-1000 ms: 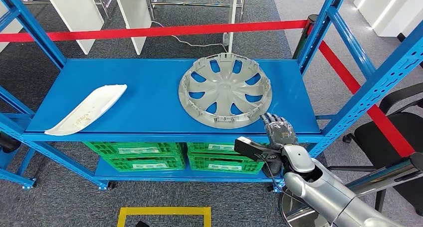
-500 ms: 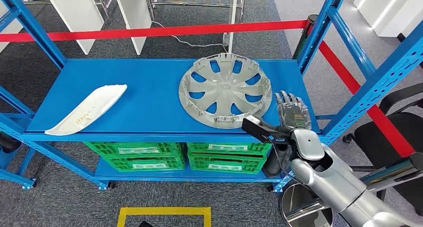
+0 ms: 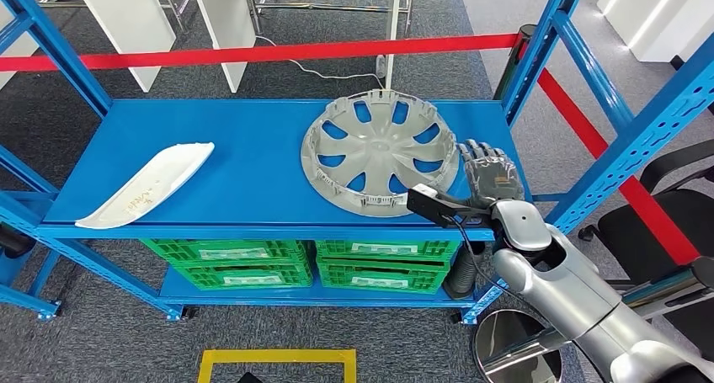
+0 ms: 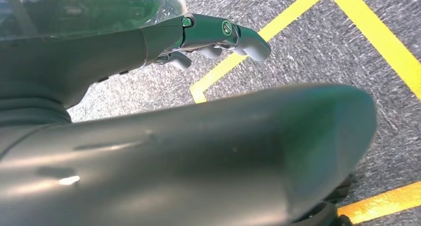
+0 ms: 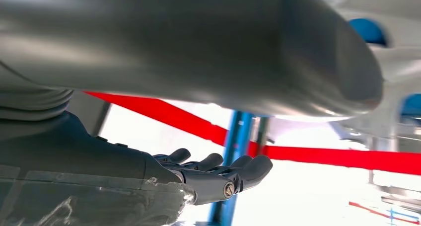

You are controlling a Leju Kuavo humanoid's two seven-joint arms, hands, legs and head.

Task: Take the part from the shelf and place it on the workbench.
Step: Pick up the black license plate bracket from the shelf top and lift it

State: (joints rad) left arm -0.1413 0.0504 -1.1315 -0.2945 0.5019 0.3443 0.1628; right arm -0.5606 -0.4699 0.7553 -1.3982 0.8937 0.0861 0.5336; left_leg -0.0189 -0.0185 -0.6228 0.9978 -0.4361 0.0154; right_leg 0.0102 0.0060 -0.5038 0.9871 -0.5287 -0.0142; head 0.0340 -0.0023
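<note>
**Reaching for the hubcap, right side**

Head view: hubcap (image 3: 380, 153) lies flat on the blue shelf (image 3: 253, 160), inner ribbed face up; round, so no long axis. Right hand (image 3: 488, 177) sits just beside its right rim, fingers straight and apart, holding nothing.

Left wrist view: left hand (image 4: 218, 35) hangs over the floor, fingers extended, far from the part.

Right wrist view: right fingers (image 5: 218, 169) extended, empty.

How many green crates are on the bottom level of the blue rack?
4, stacked two high in two side-by-side piles: upper left crate, lower left crate, upper right crate, lower right crate. More may sit hidden behind them under the shelf.
</note>
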